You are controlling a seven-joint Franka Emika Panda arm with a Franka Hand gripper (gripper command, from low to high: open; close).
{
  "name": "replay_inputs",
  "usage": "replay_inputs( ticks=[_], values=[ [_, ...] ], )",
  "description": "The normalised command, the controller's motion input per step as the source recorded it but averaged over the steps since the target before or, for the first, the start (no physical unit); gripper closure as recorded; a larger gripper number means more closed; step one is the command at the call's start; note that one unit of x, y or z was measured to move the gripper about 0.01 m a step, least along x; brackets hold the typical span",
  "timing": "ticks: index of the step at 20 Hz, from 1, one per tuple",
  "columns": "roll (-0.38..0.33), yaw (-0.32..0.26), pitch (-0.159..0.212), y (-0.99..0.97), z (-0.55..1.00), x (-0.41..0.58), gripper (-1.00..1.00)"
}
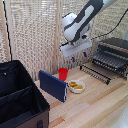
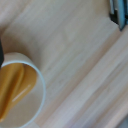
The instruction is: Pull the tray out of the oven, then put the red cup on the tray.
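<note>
Now the open, empty gripper (image 1: 78,56) hangs mid-frame; the red cup (image 1: 63,74) stands below-left, the pulled-out tray (image 1: 106,61) at the oven (image 1: 114,50) to its right.

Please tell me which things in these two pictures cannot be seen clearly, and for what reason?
- Pincer: cut off by the wrist view's edges, though it can be seen to be open.
- Red cup: its lower part is hidden behind the blue panel in the exterior view.
- Oven: cut off by the exterior view's right edge.
- White bowl: cut off by the picture's edge in the wrist view, contents blurred.
</note>
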Motion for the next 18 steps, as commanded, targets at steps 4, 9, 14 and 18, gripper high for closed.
replay_inputs(
  ticks=[4,9,14,18],
  values=[
    [0.255,-0.115,-0.126,0.04,-0.09,0.439,-1.0],
    [0.299,-0.129,-0.078,0.01,-0.06,0.402,-1.0],
    [0.322,-0.156,0.004,-0.04,-0.03,0.35,-1.0],
    [0.26,-0.145,0.04,-0.14,-0.04,0.306,-1.0]
  ],
)
